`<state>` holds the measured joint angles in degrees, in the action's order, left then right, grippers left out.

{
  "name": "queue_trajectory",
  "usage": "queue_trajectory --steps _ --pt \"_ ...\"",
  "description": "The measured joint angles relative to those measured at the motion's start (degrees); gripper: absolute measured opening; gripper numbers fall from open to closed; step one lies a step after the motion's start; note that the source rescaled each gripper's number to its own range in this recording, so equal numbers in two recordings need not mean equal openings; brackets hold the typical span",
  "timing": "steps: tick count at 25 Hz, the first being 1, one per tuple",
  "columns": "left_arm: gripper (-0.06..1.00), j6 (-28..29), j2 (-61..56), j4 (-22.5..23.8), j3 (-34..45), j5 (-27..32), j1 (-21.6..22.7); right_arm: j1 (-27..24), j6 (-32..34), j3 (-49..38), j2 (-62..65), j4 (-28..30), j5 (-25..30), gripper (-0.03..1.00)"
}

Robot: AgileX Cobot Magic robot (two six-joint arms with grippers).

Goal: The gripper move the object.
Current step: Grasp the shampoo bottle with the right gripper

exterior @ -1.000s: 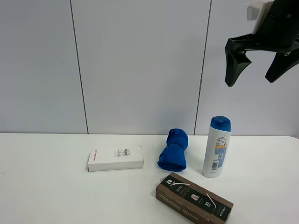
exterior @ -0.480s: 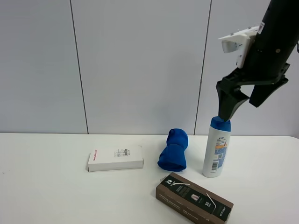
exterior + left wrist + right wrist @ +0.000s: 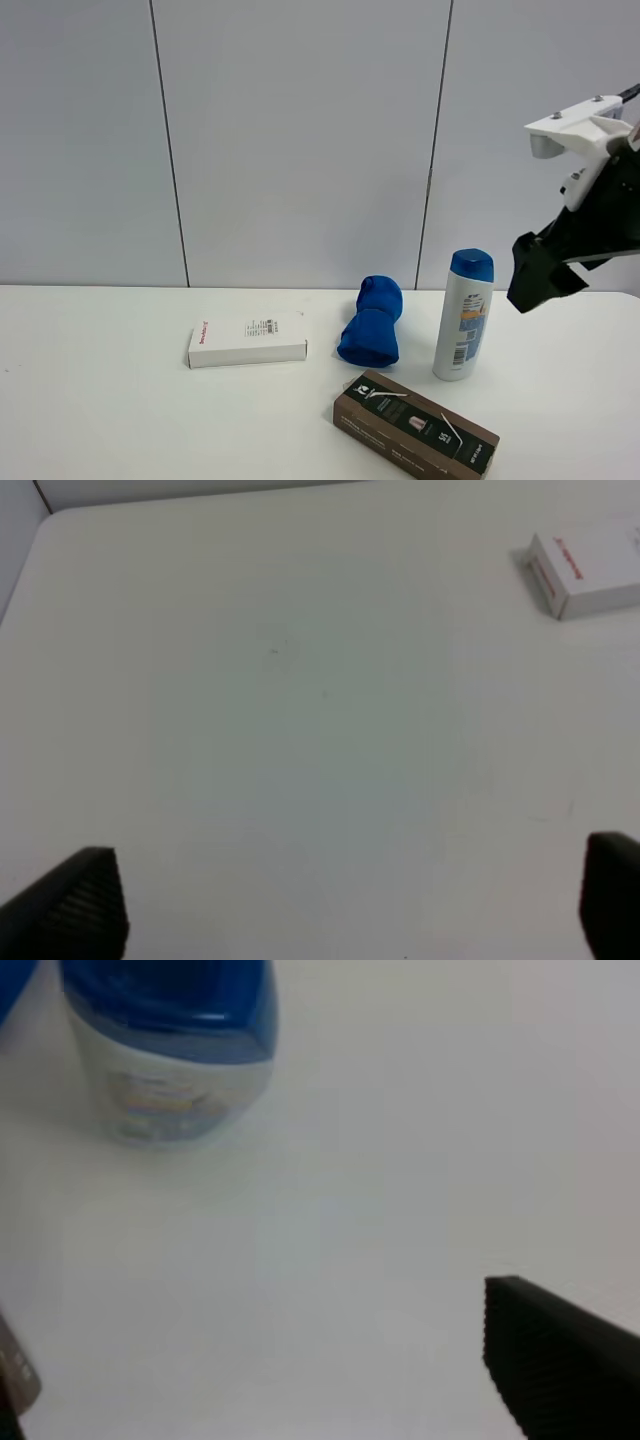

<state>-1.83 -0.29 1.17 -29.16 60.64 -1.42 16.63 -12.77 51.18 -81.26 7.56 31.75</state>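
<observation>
Just beside the blue rolled cloth [image 3: 370, 325] on the table [image 3: 100, 420], shampoo bottle [image 3: 463, 315] stands upright. Right hand [image 3: 540, 272] hovers farther from the cloth, past the bottle, jaws spread, empty. Judged: light, rigid, slick plastic, tippy; grip mid-body.

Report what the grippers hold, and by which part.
Nothing. The right gripper is open beside the shampoo bottle, not touching; the left gripper is open too.

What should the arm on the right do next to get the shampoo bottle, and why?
Probably slide the right gripper sideways toward the bottle until its open jaws straddle it. The gripper hangs beside the bottle, apart from it; the bottle stands upright, untouched.
</observation>
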Motion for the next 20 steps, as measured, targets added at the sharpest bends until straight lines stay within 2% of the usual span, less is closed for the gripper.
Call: queue_trajectory --steps 4,11,20 --pt "1.00 0.0 0.0 0.0 0.0 0.0 0.0 -1.4 -0.4 -6.2 0.0 0.3 -12.5 0.81" --pt "1.00 0.0 0.0 0.0 0.0 0.0 0.0 -3.8 -5.3 -15.3 -0.4 0.4 -34.2 0.81" --pt "1.00 0.0 0.0 0.0 0.0 0.0 0.0 -3.9 -5.8 -16.4 -8.1 0.4 -41.9 0.81"
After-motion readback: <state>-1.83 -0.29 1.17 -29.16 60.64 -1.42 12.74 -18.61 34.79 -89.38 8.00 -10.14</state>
